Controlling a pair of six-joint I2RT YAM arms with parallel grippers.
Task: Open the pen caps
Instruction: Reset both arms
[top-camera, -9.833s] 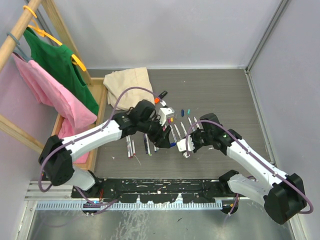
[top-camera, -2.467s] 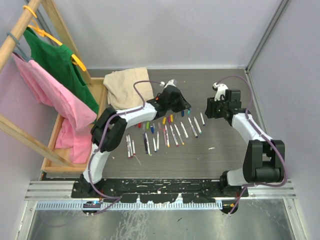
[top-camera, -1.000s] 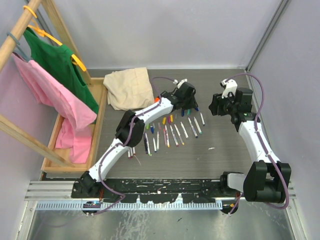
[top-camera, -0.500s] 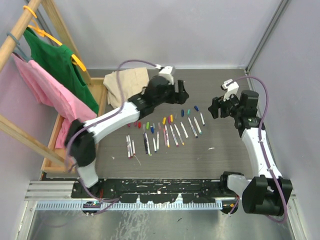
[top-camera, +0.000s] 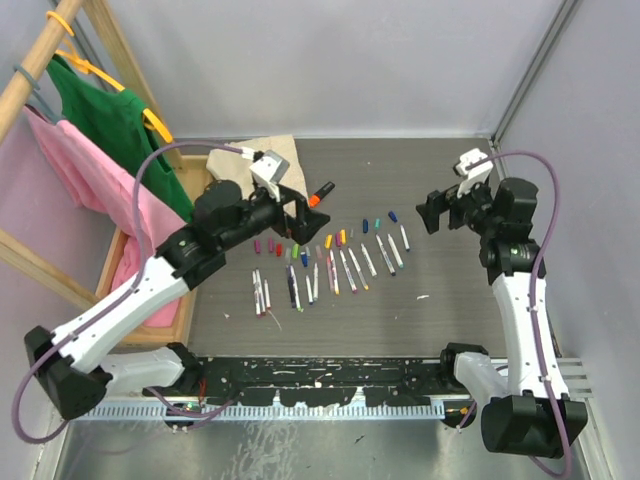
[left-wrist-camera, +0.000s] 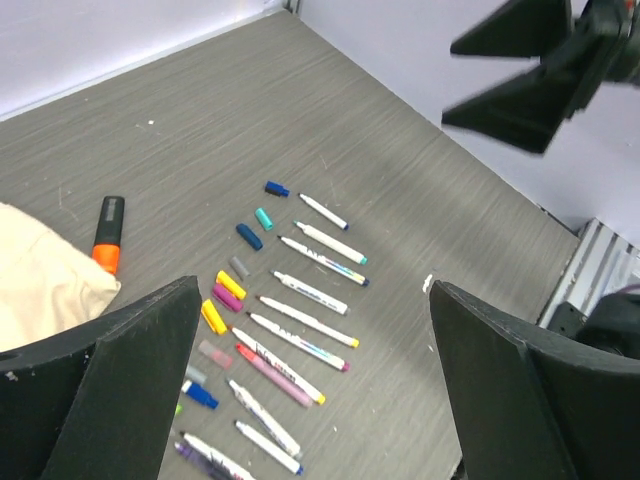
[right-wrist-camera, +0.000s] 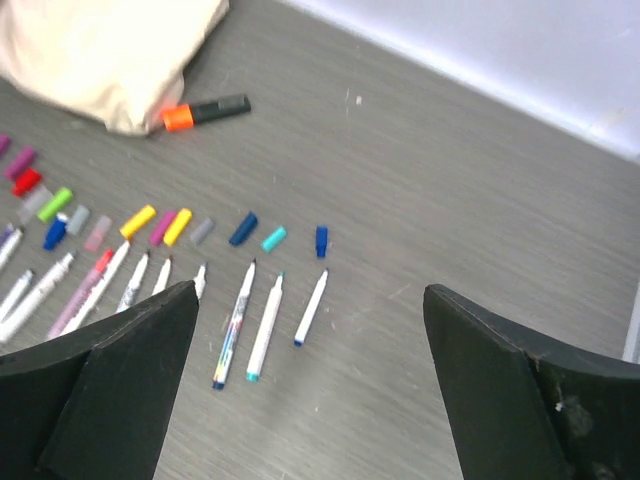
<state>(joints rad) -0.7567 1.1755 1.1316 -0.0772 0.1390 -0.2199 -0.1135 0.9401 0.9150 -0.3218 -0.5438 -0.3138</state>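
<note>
Left gripper (left-wrist-camera: 312, 288) + right gripper (right-wrist-camera: 310, 290) jaws wide open, empty, w/ approx 12 uncapped pens (right-wrist-camera: 265, 325), approx 14 pen caps (right-wrist-camera: 138, 220), 1 orange-capped marker (right-wrist-camera: 205, 110), 1 beige cloth (right-wrist-camera: 110, 50).

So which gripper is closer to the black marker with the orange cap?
Left. The left gripper, open, hovers just left of the black marker in the top view. The right gripper, also open, is far to its right, beyond the row of pen caps.
</note>
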